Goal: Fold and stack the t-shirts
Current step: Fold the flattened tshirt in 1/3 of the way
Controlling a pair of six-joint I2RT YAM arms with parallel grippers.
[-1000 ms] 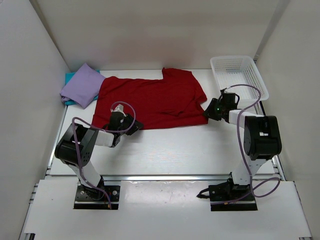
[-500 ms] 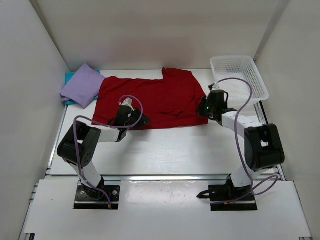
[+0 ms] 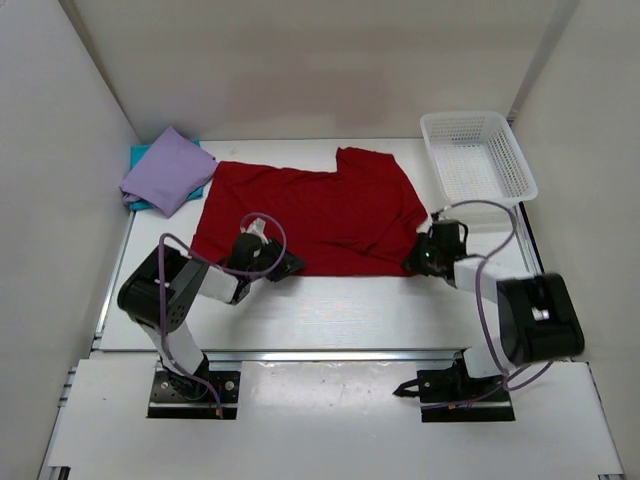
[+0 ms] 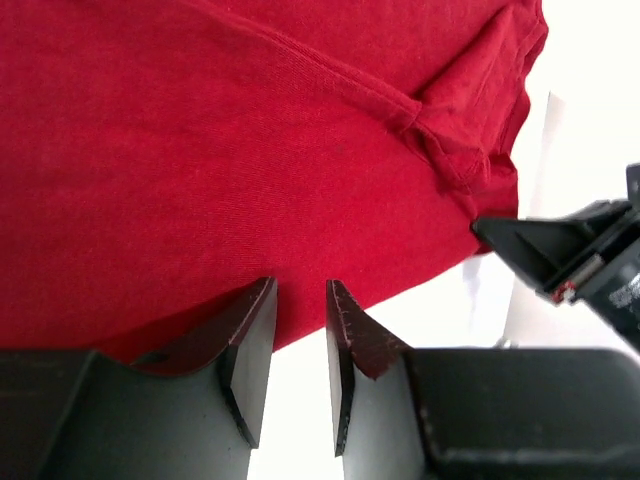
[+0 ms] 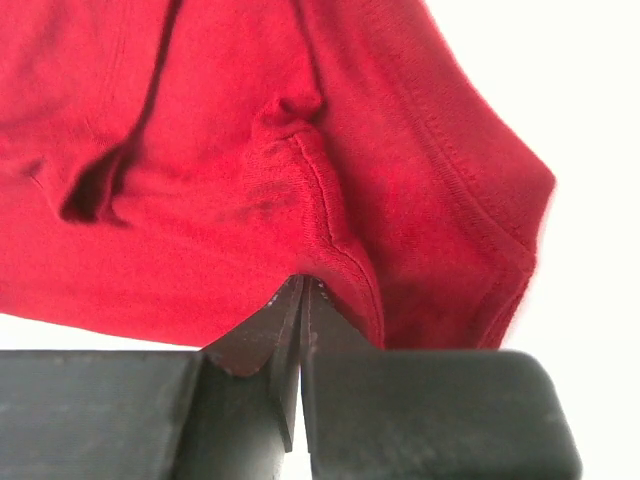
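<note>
The right hand (image 5: 302, 288) is clenched on the dark red cloth short-sleeved t-shirt (image 3: 320, 210)'s collar end; the left hand (image 4: 300, 300) straddles the near long edge, released.

I can read nothing anywhere. The one marking is a small label (image 4: 625, 291) on the black housing (image 4: 560, 245) of my right arm, just beside the collar corner of the dark red t-shirt (image 4: 200, 150). Its print is too small and blurred to make out.
</note>
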